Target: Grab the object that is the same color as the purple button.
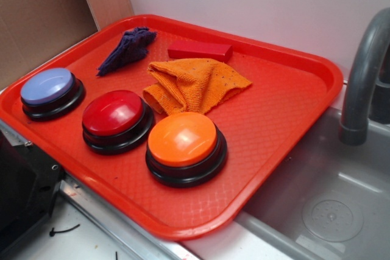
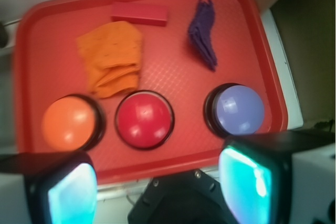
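Right now the hand [image 2: 157, 182] is hovering above the near edge of the red tray [image 1: 292, 108], its two pads spread wide apart and pinching nothing; in the wrist view one glowing pad [image 2: 73, 192] is sitting at each lower corner. Up at the tray's far side, the purple cloth [image 2: 203, 32] is lying crumpled and flat, just beside the red block [image 2: 139, 13] and well apart from the hand. An orange cloth [image 2: 111, 56] is resting folded near the tray's middle, its edge just touching the orange button [image 1: 184, 145]. Three dome buttons are sitting in a row along the near side: the purple button [image 2: 237, 109], the red button [image 2: 143, 119] in the middle, and the orange one. Beside the tray, a grey sink [image 1: 329, 211] and faucet [image 1: 362, 77] are showing in the exterior view.
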Controlling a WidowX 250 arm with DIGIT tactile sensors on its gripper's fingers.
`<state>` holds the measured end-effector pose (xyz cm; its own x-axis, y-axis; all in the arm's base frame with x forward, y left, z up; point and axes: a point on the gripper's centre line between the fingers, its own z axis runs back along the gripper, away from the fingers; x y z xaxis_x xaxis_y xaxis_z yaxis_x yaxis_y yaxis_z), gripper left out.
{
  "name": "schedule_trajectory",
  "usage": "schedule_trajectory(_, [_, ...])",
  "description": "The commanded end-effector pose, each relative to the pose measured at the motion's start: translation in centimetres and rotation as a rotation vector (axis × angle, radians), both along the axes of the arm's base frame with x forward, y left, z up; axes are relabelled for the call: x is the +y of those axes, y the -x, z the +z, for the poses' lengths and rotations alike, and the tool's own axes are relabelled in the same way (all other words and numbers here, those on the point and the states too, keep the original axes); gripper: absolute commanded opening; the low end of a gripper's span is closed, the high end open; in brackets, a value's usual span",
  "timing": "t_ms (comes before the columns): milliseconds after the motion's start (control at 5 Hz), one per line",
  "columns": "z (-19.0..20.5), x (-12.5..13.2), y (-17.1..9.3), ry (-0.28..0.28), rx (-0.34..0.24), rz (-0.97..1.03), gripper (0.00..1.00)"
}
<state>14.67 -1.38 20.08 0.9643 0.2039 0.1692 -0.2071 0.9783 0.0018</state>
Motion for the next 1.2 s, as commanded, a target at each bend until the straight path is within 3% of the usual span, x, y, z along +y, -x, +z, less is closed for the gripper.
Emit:
schedule_trajectory(0, [-6.1, 3.6, -5.1, -0.037, -0.056, 0.241, 1.00])
schedule_trajectory(200, [-8.6, 5.6, -7.0, -0.053, -0.022, 0.309, 1.00])
schedule_trajectory(400, [-10.7, 8.1, -9.1, -0.122, -0.017, 0.327, 1.00])
schedule_trajectory(1000, [-14.9, 11.0, -11.5, -0.249, 0.056, 0.333, 1.00])
